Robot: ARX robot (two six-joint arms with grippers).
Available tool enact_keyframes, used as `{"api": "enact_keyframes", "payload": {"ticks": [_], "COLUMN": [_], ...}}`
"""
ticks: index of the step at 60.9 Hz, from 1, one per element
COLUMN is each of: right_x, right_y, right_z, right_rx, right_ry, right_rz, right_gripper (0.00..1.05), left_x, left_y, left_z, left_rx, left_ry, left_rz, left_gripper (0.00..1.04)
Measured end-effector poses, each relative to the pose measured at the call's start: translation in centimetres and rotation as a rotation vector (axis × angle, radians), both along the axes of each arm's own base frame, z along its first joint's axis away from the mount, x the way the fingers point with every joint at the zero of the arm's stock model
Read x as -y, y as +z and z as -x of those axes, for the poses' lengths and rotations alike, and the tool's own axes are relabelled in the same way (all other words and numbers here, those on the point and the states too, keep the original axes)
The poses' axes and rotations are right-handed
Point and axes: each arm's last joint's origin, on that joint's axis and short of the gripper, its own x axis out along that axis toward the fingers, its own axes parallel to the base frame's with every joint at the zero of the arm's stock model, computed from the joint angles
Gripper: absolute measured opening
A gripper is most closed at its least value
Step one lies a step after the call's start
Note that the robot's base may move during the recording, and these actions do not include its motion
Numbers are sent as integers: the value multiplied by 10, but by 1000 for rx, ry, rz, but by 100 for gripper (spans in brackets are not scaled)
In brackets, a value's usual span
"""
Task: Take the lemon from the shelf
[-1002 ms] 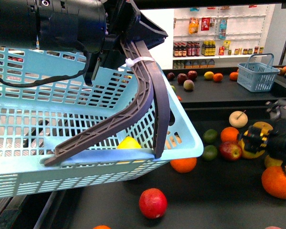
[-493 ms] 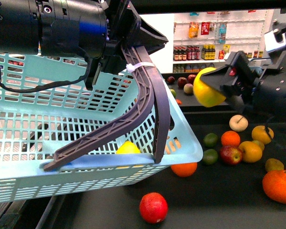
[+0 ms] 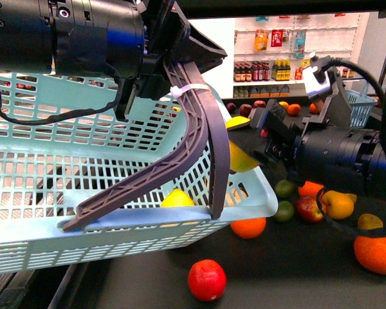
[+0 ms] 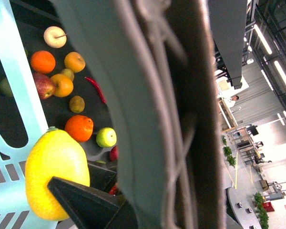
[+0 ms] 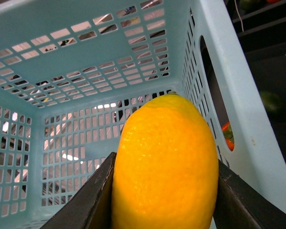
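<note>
My right gripper (image 3: 248, 143) is shut on a yellow lemon (image 3: 243, 159), holding it just over the right rim of the light blue basket (image 3: 83, 193). In the right wrist view the lemon (image 5: 164, 167) sits between the two black fingers (image 5: 93, 200), with the basket's inside (image 5: 86, 57) behind it. My left gripper (image 3: 161, 61) is shut on the grey basket handle (image 3: 193, 129), which fills the left wrist view (image 4: 148, 114). That view also shows the lemon (image 4: 55, 171). A second lemon (image 3: 177, 198) lies inside the basket. The black shelf tray (image 3: 148, 283) lies below.
Loose fruit lies on the tray: a red apple (image 3: 206, 280), oranges (image 3: 248, 227) (image 3: 376, 251) and green limes (image 3: 284, 210). A small blue basket (image 3: 359, 103) stands on the upper tier behind my right arm. White wall shelves of bottles (image 3: 283, 64) are far back.
My right gripper lifted the lemon off the tray at the right, then carried it left and down to the basket's rim. The basket and left arm barely moved.
</note>
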Motion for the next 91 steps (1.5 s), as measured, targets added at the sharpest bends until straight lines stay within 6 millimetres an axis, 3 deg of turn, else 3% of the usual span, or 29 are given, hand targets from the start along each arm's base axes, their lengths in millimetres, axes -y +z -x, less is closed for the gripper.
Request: {"api": "enact_keyframes", "payload": {"ticks": [7,26,35,43,53,68,74,81,91], "right_x": [-5,-6,8,33,68,118,132,131,119], "right_y": [-2,-2,-1,18,61,73,72,60,44], "right_z": [1,1,-4,0,56,160,204,244,256], "right_rx": [6,36,71,109,244,202,174,180,256], "right_ry": [14,-15,-147,-281,-343,-350,-516,-561,-584], "right_rz": [19,61,159,246,391,510,543,552,559], "right_gripper": [48,98,97,97,97,96,80,61,35], "left_x": [0,0,0,0,0,0,0,0,0], "left_y": [0,0,0,0,0,0,0,0,0], "left_z": [0,0,0,0,0,0,0,0,0], "left_rx": [0,-2,-2,-2,-2,0,0,-2,-2], "left_ry": [0,-1,1,1,0,5,3,1,-2], "left_rz": [0,1,1,1,1,0,0,1,1], "left_gripper": [6,6,6,6,6,6,6,6,6]}}
